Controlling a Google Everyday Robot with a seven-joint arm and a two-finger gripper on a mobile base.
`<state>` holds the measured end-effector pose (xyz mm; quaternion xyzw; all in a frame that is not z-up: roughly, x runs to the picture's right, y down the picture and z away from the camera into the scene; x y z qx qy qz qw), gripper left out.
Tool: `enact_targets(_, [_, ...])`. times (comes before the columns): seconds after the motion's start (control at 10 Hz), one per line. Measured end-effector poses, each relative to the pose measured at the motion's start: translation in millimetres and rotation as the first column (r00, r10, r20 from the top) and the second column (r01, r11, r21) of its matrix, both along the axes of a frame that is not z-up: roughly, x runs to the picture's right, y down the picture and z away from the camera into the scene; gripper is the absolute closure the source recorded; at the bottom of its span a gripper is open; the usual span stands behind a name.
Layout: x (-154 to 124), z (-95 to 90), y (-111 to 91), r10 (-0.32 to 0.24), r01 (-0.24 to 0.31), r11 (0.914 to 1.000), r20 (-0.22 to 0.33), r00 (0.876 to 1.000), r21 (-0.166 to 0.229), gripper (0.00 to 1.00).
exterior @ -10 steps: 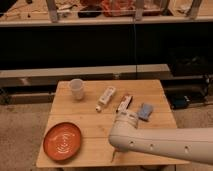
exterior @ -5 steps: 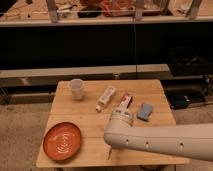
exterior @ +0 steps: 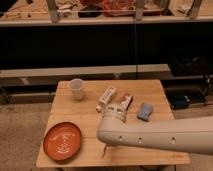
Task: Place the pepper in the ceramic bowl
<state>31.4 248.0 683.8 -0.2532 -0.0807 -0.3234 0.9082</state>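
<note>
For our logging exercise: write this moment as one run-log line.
hand: shut, mostly hidden under arm, right of ceramic bowl | pepper: not seen | bowl: empty

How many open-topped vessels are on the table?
2: the ceramic bowl at the front-left corner and a whitish cup at the back left. The arm may hide more; the gripper, shut, pokes out beneath it, right of the bowl.
</note>
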Motion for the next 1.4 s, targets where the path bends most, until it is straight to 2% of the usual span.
enact_targets(0.3, [-13.3, 3.8, -5.9, -0.007, 0.007, 0.9999, 0.023, 1.0, 0.008, 0.89])
enact_targets(0.5, [-20.8, 5.3, -9.5, -0.012, 0.011, 0.9998, 0.036, 0.999, 0.014, 0.98])
enact_targets(0.6, [-22.3, 5.5, -10.7, -0.012, 0.011, 0.9998, 0.042, 0.999, 0.018, 0.99])
enact_targets(0.7, [-26.4, 7.1, -10.7, -0.016, 0.015, 0.9997, 0.054, 0.998, 0.021, 0.94])
enact_targets(0.8, [-28.3, 8.2, -9.1, -0.021, 0.02, 0.9996, 0.06, 0.998, 0.022, 0.92])
enact_targets(1.1, [-59.4, 7.1, -11.3, -0.042, 0.039, 0.9988, 0.091, 0.995, 0.03, 0.98])
enact_targets(1.4, [-56.9, 11.0, -9.7, -0.045, 0.041, 0.9985, 0.103, 0.994, 0.036, 0.97])
